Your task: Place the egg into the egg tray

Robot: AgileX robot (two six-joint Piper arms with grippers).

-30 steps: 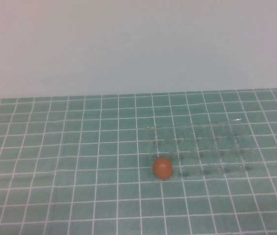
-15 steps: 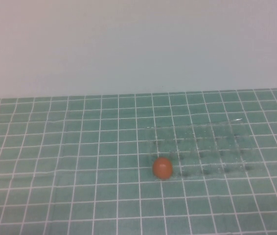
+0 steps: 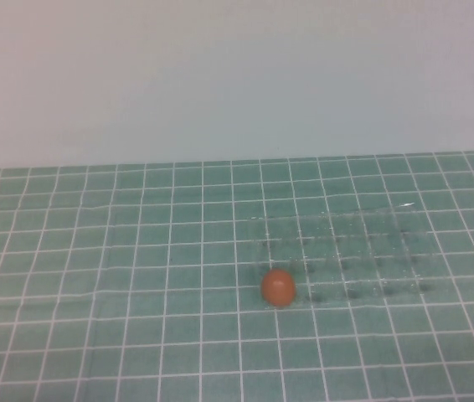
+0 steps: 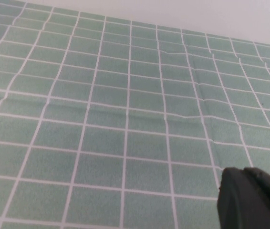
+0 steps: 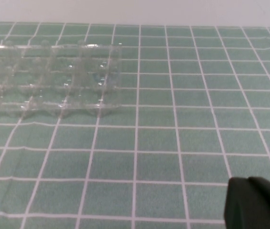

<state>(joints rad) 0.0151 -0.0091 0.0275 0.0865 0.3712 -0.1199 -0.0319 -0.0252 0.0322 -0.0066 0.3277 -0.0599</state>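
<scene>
The orange-brown egg (image 3: 278, 287) lies in the near left cup of the clear plastic egg tray (image 3: 342, 251). The tray's other cups look empty. The tray also shows in the right wrist view (image 5: 49, 78), with no egg in that view. My left gripper (image 4: 244, 179) shows only as black fingers pressed together over bare mat in the left wrist view. My right gripper (image 5: 248, 186) is likewise shut and empty, over mat some squares from the tray's end. Neither gripper appears in the high view.
The green grid mat (image 3: 95, 293) covers the table up to a plain pale wall (image 3: 220, 75) at the back. The mat has slight creases (image 4: 199, 95) in the left wrist view. Nothing else stands on it.
</scene>
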